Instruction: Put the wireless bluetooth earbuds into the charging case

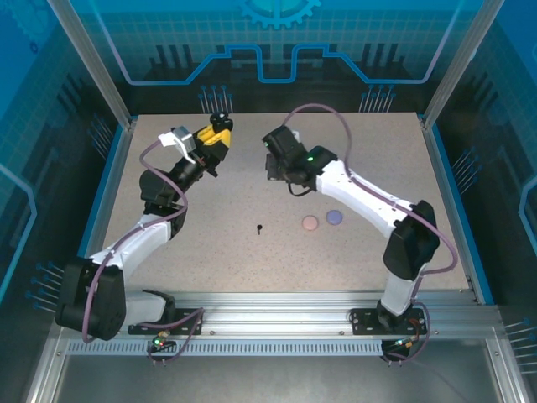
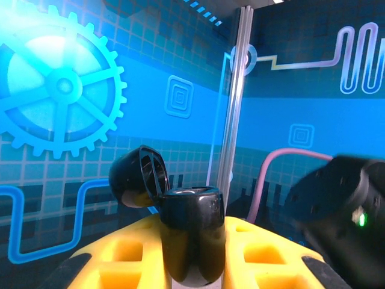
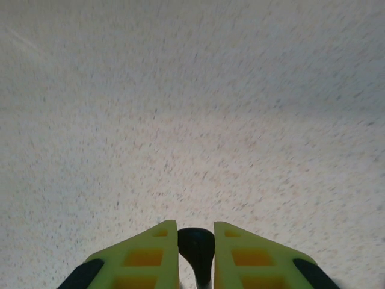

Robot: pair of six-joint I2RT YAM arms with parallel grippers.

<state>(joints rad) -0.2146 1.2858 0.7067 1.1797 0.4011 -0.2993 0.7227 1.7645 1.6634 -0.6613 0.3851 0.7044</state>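
Well, our left end effector [image 2: 192, 268] clamps the open black case [image 2: 192, 232]; our right end effector [image 3: 195, 262] pinches one black earbud [image 3: 195, 244], not yet inserted; a second earbud [image 1: 259, 227] lies on the desk [image 1: 210, 252].

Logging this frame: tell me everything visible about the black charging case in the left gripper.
The black charging case is a rounded, glossy shell, smooth plastic by the look. Its hinged lid is flipped open and leans back to the left in the left wrist view. The left gripper is shut on its body, with a yellow finger pressed against each side. It holds the case upright toward the far side of the table. The earbud wells inside cannot be seen from this angle.
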